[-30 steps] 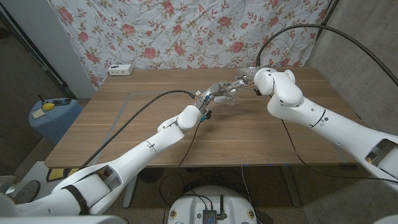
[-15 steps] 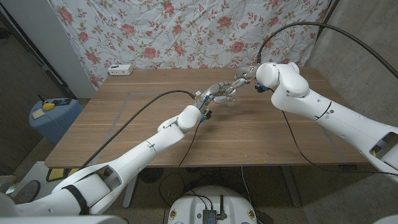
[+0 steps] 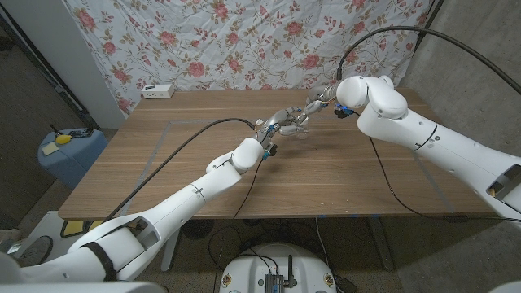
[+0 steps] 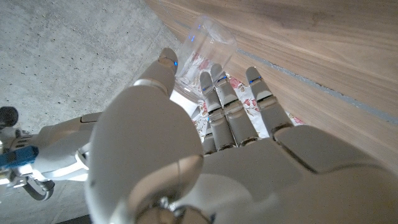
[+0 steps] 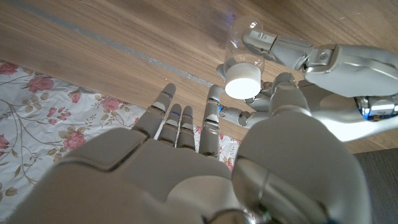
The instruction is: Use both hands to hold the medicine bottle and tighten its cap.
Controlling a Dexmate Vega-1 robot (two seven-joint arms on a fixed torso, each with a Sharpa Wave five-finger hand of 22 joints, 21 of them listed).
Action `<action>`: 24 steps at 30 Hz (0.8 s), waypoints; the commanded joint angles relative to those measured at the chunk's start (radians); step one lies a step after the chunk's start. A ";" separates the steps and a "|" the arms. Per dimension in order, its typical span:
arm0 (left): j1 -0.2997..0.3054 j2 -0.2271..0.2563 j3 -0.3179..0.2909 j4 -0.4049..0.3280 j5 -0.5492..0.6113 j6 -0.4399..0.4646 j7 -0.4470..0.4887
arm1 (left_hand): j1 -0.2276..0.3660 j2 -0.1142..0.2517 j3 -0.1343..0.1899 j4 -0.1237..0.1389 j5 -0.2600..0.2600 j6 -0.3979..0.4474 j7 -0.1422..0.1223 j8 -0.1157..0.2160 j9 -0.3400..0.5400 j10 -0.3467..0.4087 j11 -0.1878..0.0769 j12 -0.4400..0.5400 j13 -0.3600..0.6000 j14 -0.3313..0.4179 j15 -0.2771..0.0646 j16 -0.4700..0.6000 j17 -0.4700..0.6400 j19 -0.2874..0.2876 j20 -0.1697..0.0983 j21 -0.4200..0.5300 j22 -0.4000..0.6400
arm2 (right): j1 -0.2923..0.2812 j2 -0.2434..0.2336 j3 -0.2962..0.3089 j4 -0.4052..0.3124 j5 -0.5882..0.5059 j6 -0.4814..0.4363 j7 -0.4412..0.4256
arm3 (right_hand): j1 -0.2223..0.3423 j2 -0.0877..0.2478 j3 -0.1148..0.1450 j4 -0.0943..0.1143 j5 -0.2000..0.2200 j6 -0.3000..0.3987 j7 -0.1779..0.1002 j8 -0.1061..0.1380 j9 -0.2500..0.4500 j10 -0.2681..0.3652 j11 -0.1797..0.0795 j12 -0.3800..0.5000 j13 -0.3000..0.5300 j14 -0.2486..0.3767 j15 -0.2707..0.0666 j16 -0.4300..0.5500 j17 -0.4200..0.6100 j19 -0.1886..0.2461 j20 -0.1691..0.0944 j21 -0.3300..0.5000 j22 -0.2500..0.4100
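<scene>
A clear medicine bottle (image 3: 303,130) with a white cap (image 5: 243,79) is held above the middle of the wooden table (image 3: 326,179). My left hand (image 3: 285,120) grips its body, thumb on one side and fingers on the other, as the left wrist view shows around the bottle (image 4: 208,43). My right hand (image 3: 320,99) hovers just beyond it. In the right wrist view the cap faces my right hand (image 5: 186,162), whose fingers are straight and spread, with the thumb and one finger on either side of the cap. No firm contact with the cap shows.
A white box (image 3: 158,90) lies at the table's back left, before a floral cloth (image 3: 244,41). A blue bin (image 3: 69,150) stands left of the table. Black cables (image 3: 383,183) trail across the wood, and a faint tape outline (image 3: 163,126) marks the left half.
My right arm's elbow has swung to the right and a little up while its hand stays by the bottle. My left arm and the bottle have not moved.
</scene>
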 commanded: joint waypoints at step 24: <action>0.003 0.003 0.000 -0.011 0.003 0.001 -0.004 | 0.003 0.011 0.034 0.034 0.004 0.002 -0.007 -0.002 0.002 0.113 -0.112 0.008 0.002 -0.003 -0.050 0.004 0.003 0.000 0.002 0.003 0.002 | 0.002 -0.023 -0.016 -0.001 0.059 0.005 -0.088 | 0.101 0.013 0.058 -0.001 -0.004 0.121 -0.060 0.056 0.008 0.053 -0.033 0.028 0.003 0.055 -0.041 0.023 0.001 0.048 -0.019 0.018 0.000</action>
